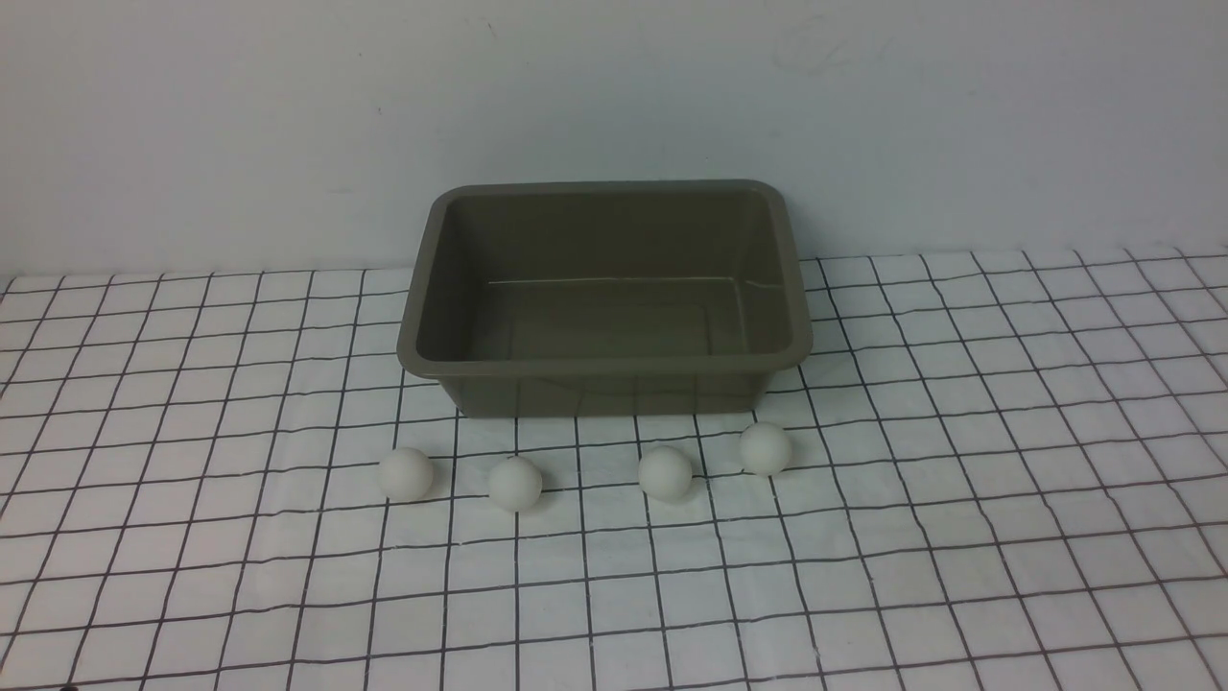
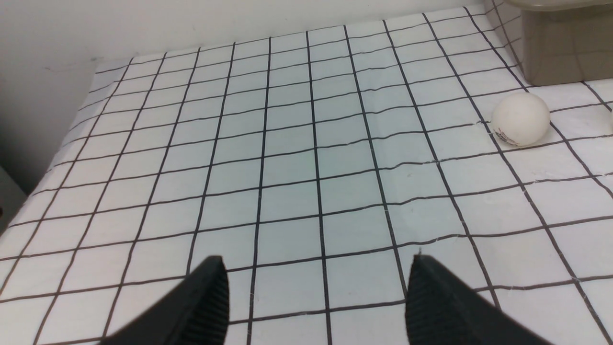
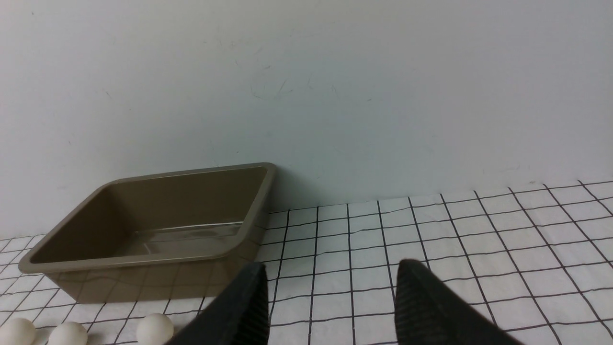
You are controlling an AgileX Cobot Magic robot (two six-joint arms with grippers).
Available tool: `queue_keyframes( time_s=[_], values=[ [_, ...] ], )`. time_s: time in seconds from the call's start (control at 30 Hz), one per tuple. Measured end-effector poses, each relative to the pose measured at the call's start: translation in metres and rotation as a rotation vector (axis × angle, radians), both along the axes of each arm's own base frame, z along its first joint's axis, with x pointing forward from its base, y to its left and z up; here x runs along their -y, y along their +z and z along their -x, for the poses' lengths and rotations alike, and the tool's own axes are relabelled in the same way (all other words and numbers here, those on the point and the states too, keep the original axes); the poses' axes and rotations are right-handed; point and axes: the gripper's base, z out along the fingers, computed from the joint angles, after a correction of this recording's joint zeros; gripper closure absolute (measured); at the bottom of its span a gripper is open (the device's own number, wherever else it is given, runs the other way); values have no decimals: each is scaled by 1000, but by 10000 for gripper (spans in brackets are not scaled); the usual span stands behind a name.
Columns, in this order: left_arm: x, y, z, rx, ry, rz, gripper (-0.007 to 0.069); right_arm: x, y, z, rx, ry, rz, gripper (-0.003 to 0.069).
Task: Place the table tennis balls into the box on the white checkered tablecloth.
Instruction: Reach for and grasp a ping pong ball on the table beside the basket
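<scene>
The cloth (image 1: 959,480) lies under everything, slightly wrinkled. A ball nudged sideways would likely roll on it, so the first pick wants a straight descent with one finger on each side of the ball.

The box (image 1: 614,365) stands at the cloth's far edge against the wall, empty; no ball is in. Its walls slope and its mouth is wide, so a release low over its middle should keep a ball from bouncing out.

Neither arm shows in the front view. The left gripper (image 2: 316,268) hangs low over bare cloth well to the left of the box, pitched down and facing the bare cloth there, jaws wide apart and empty. The right gripper (image 3: 330,273) sits to the right of the box, held more level and facing the wall, jaws parted less widely and also empty.

Four balls rest in a loose row just in front of the box: ball one (image 1: 405,473), ball two (image 1: 515,483), ball three (image 1: 665,472) and ball four (image 1: 766,448), the last nearest the box. Ball one is probably the closest to the left gripper and the natural first target.
</scene>
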Motion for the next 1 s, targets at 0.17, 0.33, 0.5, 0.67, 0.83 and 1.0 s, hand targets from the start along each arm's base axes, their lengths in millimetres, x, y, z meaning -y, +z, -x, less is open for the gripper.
queue_keyframes(
  time_s=[0.17,0.33,0.5,0.67,0.83,1.0],
  values=[
    [1,2,-1,26,-3,31,178,-2,0,0,-5,18,-31,324],
    [5,11,-3,148,3,255,178,-3,0,0,-5,29,-29,324],
    [6,21,-5,274,19,427,178,-3,0,0,-7,30,-26,324],
    [4,27,-5,346,38,545,178,-3,-3,1,-32,30,-22,324],
    [4,28,-5,360,48,629,178,-3,-4,1,-44,32,-9,324],
    [7,29,-5,335,40,726,178,-3,-4,1,-45,38,12,324]
  ],
)
